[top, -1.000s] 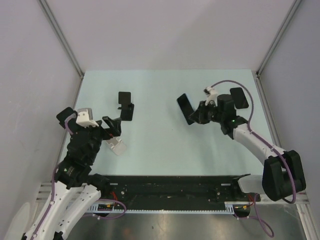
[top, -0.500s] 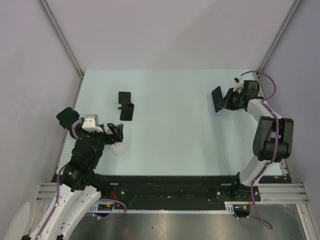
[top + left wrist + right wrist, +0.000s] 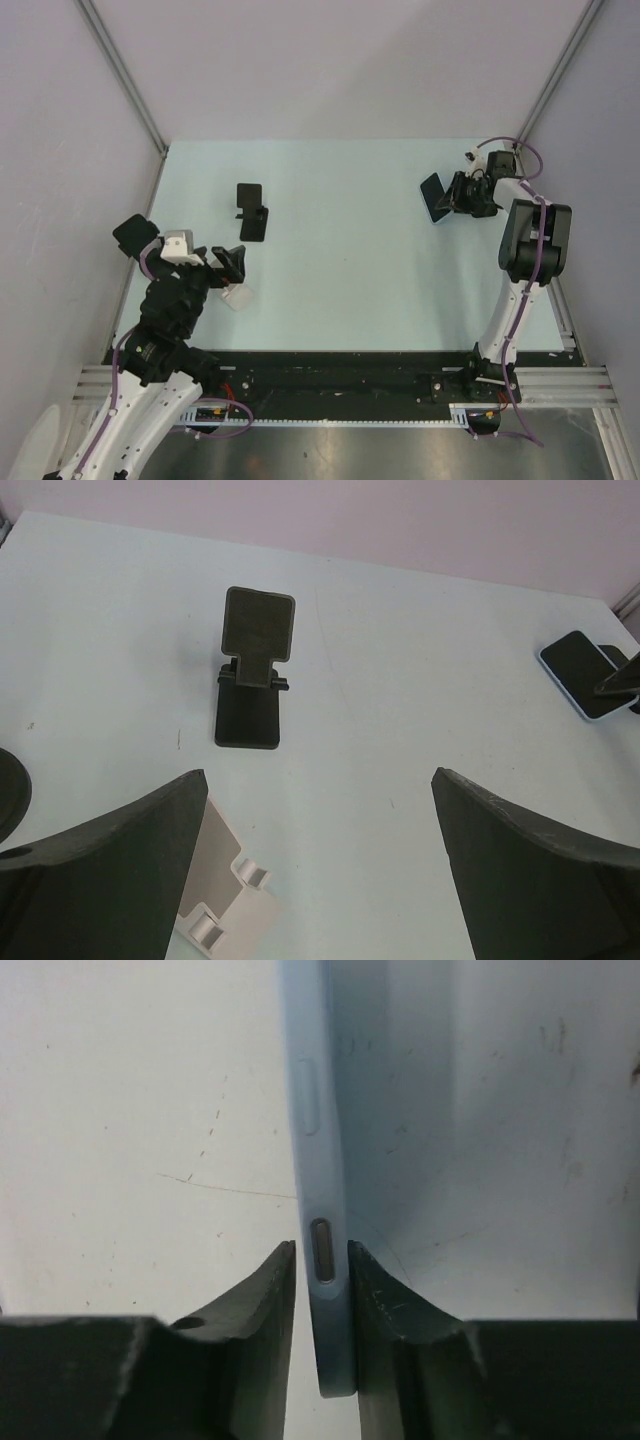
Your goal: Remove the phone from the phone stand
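The pale tabletop (image 3: pixel 340 270) sits between plain grey walls (image 3: pixel 340 70). The phone (image 3: pixel 434 198) is at its far right, well apart from the black phone stand (image 3: pixel 252 211). The right tool (image 3: pixel 321 1260) stands slightly open around the phone's edge. The left tool (image 3: pixel 320 774) gapes wide, holding nothing.

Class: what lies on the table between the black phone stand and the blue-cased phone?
Nothing: bare pale-green table between the black plastic phone stand and the light-blue-cased phone, clearest in the top view.
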Motion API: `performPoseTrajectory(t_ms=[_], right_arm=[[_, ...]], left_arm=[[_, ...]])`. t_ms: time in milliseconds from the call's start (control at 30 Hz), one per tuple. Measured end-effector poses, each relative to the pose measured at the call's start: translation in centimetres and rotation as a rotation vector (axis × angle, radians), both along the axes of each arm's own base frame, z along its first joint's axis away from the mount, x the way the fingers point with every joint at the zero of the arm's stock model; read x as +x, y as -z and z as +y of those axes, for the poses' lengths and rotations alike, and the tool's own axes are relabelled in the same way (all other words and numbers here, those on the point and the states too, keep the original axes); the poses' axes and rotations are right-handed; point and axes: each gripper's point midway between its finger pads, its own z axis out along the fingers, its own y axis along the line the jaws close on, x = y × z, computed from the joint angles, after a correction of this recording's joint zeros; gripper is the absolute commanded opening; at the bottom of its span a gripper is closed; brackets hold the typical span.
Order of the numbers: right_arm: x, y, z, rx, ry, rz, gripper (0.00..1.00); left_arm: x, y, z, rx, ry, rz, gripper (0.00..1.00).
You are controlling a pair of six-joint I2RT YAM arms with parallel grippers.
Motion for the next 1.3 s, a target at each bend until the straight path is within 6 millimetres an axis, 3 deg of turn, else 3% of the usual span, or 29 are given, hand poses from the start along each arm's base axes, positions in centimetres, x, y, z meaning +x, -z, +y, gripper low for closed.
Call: performPoseTrajectory(t_ms=[33, 233, 433, 733, 867, 1033, 1267, 1300], right_arm=[[0.1, 0.1, -0.2, -0.001, -0.003, -0.002, 0.5], [-0.1, 0.6, -1.3, -0.014, 0.011, 0.007, 0.81], [-0.1, 0.9, -2.1, -0.057, 0.02, 0.007, 1.0], [-0.3, 1.4, -2.8, -0.26, 0.021, 0.011, 1.0], [-0.3, 1.7, -1.8, -0.361, 0.005, 0.016, 1.0], [-0.6, 2.1, 0.8, -0.439, -0.044, 0.019, 1.0], [-0.4, 2.0, 1.2, -0.545, -0.033, 0.035, 1.0], [-0.3, 2.0, 1.1, -0.562, -0.028, 0.036, 0.95]], left_arm=[[0.0, 0.0, 0.0, 0.0, 0.0, -0.002, 1.0], [0.0, -0.1, 0.0, -0.001, 0.0, -0.004, 1.0], [0.0, -0.2, 0.0, -0.002, 0.001, -0.008, 1.0], [0.1, -0.2, 0.0, 0.004, 0.003, -0.008, 1.0], [0.1, -0.1, -0.1, 0.005, 0.004, -0.008, 1.0], [0.1, -0.1, -0.1, 0.005, 0.005, -0.007, 1.0], [0.0, -0.1, -0.1, 0.005, 0.008, -0.007, 1.0], [0.0, -0.1, -0.1, 0.004, 0.009, -0.007, 1.0]])
